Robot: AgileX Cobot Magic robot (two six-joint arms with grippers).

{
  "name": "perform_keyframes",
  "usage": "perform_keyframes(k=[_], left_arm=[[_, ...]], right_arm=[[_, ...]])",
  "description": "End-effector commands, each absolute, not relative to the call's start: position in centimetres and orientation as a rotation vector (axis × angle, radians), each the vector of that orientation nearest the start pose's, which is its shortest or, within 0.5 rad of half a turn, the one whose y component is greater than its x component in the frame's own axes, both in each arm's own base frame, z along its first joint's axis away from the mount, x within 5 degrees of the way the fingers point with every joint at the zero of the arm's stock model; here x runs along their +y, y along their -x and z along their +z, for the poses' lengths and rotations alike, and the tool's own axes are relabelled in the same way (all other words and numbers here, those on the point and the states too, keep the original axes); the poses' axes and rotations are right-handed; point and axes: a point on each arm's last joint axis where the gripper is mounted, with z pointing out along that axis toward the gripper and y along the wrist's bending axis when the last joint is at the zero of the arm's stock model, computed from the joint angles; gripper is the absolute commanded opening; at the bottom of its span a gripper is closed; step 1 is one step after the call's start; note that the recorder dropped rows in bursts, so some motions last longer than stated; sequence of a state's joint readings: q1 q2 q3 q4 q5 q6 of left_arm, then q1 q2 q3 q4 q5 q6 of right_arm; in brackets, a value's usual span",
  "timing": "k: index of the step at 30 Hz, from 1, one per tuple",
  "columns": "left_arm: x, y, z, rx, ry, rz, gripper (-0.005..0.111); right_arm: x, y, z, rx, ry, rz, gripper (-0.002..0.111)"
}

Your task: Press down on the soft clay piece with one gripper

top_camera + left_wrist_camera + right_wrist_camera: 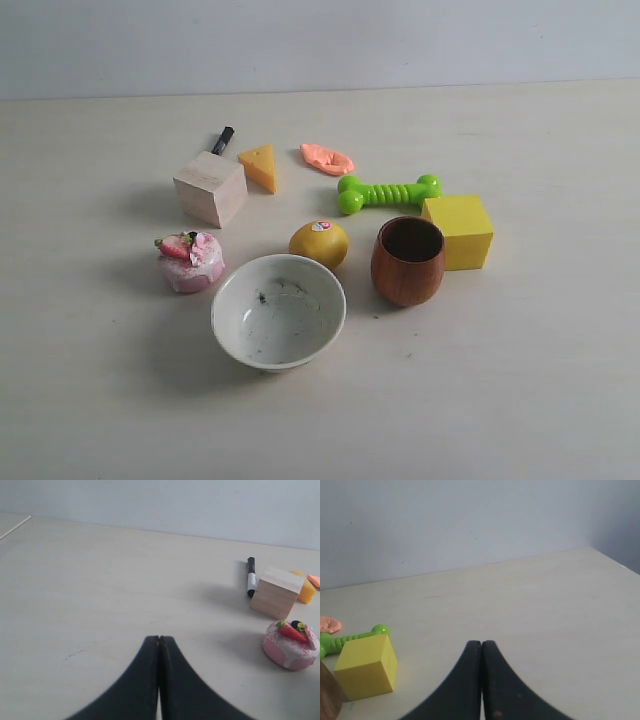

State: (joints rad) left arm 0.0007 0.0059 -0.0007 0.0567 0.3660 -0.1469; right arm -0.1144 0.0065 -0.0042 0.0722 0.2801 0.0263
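Observation:
The soft clay piece, a small flat salmon-orange blob, lies on the table behind the green bone toy. An edge of the clay piece shows in the right wrist view, and a sliver of it in the left wrist view. Neither arm appears in the exterior view. My left gripper is shut with nothing in it, over bare table well to the left of the objects. My right gripper is also shut and empty, over bare table to the right of the yellow cube.
Around the clay stand an orange-yellow cheese wedge, a wooden cube with a black marker behind it, a pink cake toy, a white bowl, a yellow round fruit, a brown wooden cup and the yellow cube.

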Motion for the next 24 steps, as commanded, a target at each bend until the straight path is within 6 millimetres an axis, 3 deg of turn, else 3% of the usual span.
perform_keyframes(k=[1, 24], left_arm=[[0.18, -5.31, 18.09, 1.84, 0.108, -0.052, 0.0], [0.18, -5.31, 18.09, 1.84, 0.108, -0.052, 0.0]], right_arm=[[-0.5, -5.44, 18.71, 1.765, -0.154, -0.019, 0.0], [-0.48, -5.35, 18.29, 1.818, -0.092, -0.068, 0.0]])
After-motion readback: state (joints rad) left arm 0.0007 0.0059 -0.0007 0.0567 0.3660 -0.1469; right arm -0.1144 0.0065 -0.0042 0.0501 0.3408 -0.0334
